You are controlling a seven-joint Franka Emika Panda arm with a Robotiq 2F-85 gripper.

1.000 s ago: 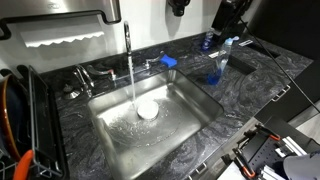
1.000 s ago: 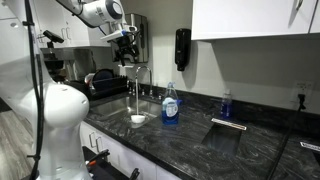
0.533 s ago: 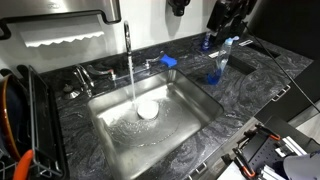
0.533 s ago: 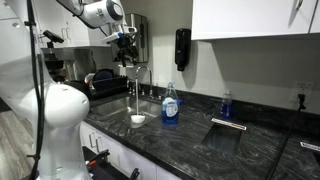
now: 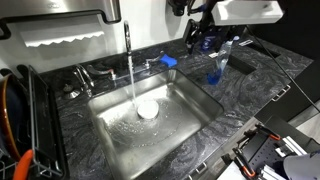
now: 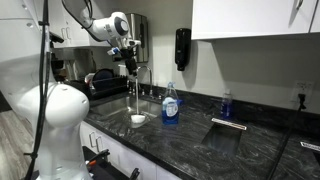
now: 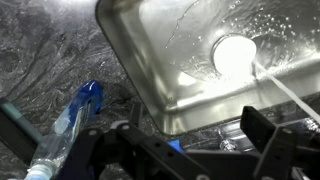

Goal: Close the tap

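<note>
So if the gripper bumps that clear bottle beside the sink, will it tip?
Probably tippy: the bottle stands tall and narrow on the counter. Blue liquid shows only near its base, so it is likely light and easy to shove. The counter looks polished, so it may slide first.

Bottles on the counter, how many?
2. A clear bottle with blue base stands next to the sink; a smaller blue bottle sits farther along the counter, at its back edge. Others may be hidden from these views.
</note>
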